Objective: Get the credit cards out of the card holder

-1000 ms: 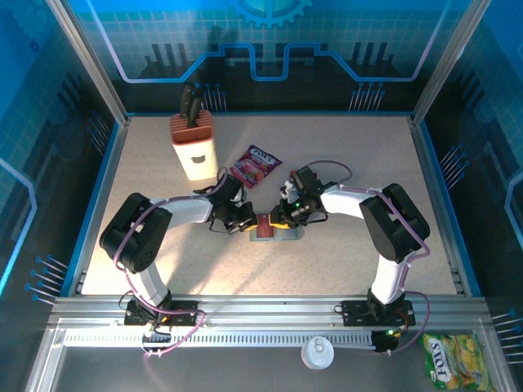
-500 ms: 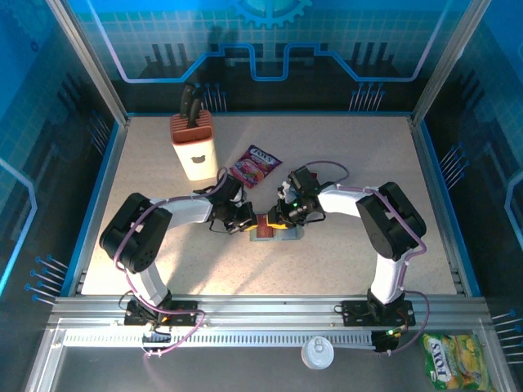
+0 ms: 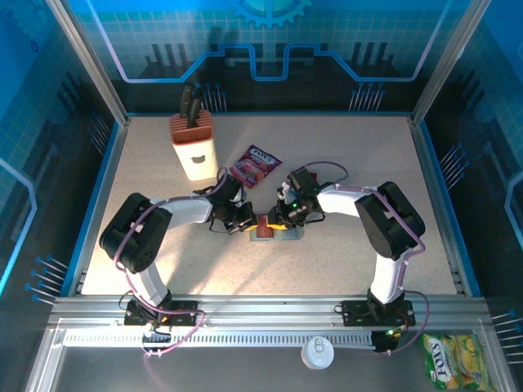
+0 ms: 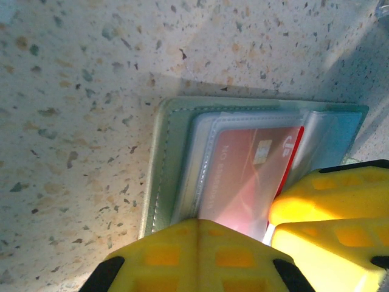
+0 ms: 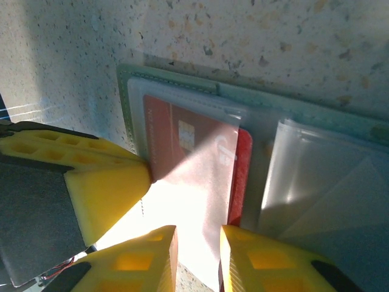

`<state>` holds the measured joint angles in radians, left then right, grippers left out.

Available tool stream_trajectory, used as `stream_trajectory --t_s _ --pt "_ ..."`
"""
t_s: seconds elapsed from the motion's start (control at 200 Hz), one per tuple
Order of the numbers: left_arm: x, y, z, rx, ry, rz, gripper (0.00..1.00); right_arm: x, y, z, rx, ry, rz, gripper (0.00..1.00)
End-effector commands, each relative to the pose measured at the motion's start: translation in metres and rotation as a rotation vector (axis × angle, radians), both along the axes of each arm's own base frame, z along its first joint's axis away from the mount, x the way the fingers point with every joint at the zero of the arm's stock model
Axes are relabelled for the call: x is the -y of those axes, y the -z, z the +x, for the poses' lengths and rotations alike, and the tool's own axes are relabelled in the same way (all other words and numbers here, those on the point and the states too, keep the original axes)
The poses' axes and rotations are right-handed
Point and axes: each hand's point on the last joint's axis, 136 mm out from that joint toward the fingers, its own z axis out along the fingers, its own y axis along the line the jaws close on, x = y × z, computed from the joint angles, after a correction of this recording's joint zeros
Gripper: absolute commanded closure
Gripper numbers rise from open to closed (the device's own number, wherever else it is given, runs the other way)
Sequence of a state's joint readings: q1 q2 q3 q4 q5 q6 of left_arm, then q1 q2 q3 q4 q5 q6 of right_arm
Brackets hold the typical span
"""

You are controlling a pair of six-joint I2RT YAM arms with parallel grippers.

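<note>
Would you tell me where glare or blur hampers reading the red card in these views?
Right wrist: a blown-out white patch hides the near end of the red card; left wrist: a pale sheen streaks it, and the yellow fingers are soft; top external: evenly lit, but the card is tiny.

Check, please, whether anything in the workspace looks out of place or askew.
Two things lie off the table, on the front ledge below it: a yellow-green snack packet at the right and a white lid near the middle. In the card holder, the red card pokes sideways past its clear sleeve.
</note>
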<state>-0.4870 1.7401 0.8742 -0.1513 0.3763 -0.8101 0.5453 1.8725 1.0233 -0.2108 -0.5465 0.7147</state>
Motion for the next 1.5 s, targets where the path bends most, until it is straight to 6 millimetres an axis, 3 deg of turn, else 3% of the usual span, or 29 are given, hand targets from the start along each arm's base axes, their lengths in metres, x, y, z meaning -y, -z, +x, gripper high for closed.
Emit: stream_trajectory --t_s 0.0,0.255,0.7,1.061,1.496 --pt "-0.012 0.015 -0.014 -0.056 -0.005 0.042 1.0 -0.001 0.001 -0.001 0.006 -0.01 -0.041 0.74" --pt "-0.012 0.016 -0.014 -0.058 -0.006 0.042 1.0 0.001 0.004 -0.002 0.0 -0.014 -0.058 0.74" --pt "-0.012 0.015 -0.013 -0.057 -0.006 0.04 1.0 -0.014 0.001 -0.004 -0.017 -0.032 0.023 0.75" --pt "-0.012 0.015 -0.013 -0.058 -0.005 0.041 1.0 0.009 0.014 -0.01 -0.011 -0.064 -0.211 0.74" --pt "-0.011 0.015 -0.013 -0.059 0.001 0.043 1.0 0.011 0.01 -0.008 0.027 -0.1 -0.293 0.74"
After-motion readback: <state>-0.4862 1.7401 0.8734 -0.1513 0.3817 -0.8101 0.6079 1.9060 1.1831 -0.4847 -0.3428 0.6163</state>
